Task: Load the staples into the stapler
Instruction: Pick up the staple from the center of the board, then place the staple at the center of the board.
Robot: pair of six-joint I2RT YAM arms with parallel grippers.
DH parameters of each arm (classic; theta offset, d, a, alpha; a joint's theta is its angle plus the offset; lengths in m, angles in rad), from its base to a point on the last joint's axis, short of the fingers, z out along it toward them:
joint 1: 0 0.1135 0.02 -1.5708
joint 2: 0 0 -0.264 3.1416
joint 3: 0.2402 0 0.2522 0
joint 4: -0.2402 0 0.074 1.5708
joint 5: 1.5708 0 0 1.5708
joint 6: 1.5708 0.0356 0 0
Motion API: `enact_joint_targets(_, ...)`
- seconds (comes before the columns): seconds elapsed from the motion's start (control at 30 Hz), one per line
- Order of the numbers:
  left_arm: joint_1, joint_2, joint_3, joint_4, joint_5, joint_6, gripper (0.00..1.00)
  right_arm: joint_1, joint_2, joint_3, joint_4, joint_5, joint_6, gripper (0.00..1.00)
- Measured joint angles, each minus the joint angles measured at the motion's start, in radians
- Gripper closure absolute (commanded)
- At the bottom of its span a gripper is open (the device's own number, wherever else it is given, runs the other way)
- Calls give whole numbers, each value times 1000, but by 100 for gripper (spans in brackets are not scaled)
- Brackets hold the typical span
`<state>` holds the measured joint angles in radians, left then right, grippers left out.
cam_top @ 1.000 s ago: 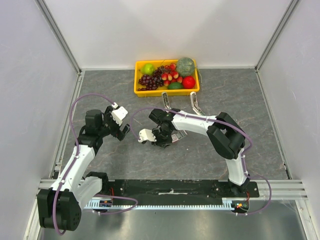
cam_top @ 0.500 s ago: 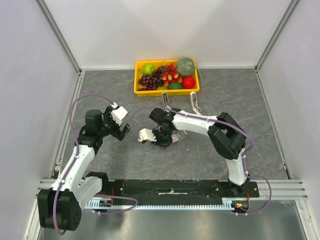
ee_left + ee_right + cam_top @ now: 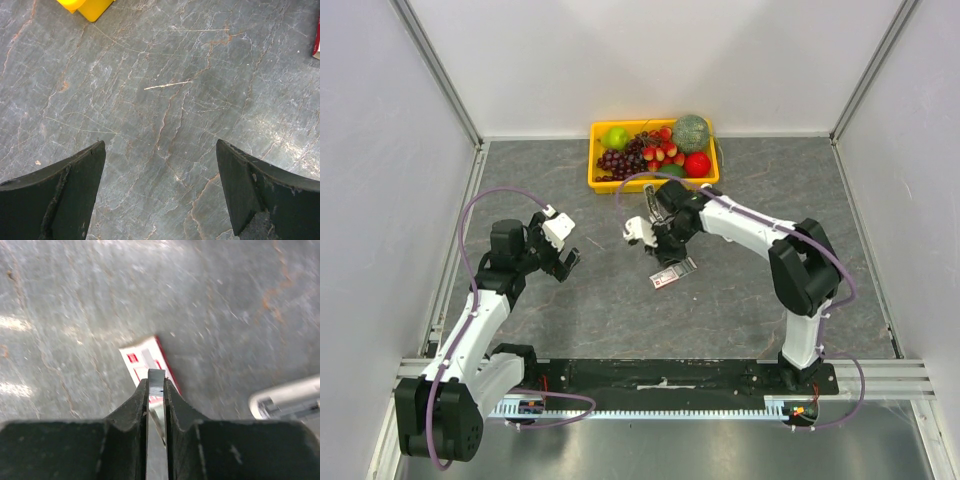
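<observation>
Lab cell: white panels [image 3: 650, 60], aluminium framing [image 3: 438, 75]

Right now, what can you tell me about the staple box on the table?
The staple box is small, flat and rectangular, white with red markings and a red edge, cardboard by its look. It lies flat and askew on the grey stone-look table, between the two arms. The right gripper hangs above it, shut on a thin silvery strip; nothing visibly touches the box.

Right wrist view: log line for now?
right gripper: shut on strip | strip: clear of box | box: flat on table | left gripper: open, empty
</observation>
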<state>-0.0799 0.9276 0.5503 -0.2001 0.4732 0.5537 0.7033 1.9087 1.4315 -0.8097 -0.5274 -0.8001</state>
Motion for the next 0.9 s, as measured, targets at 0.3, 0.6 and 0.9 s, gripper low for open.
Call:
enact_joint_targets(0.3,0,0,0,0,2,0,4,-152,-42,-11,-31,-58,-85,80)
enact_joint_targets(0.6,0,0,0,0,5,0,4,-275,-7,-23,-90,-200,-177,78)
enact_joint_targets(0.9,0,0,0,0,9,0,4,-329,36,-50,-155,-263,-253,79)
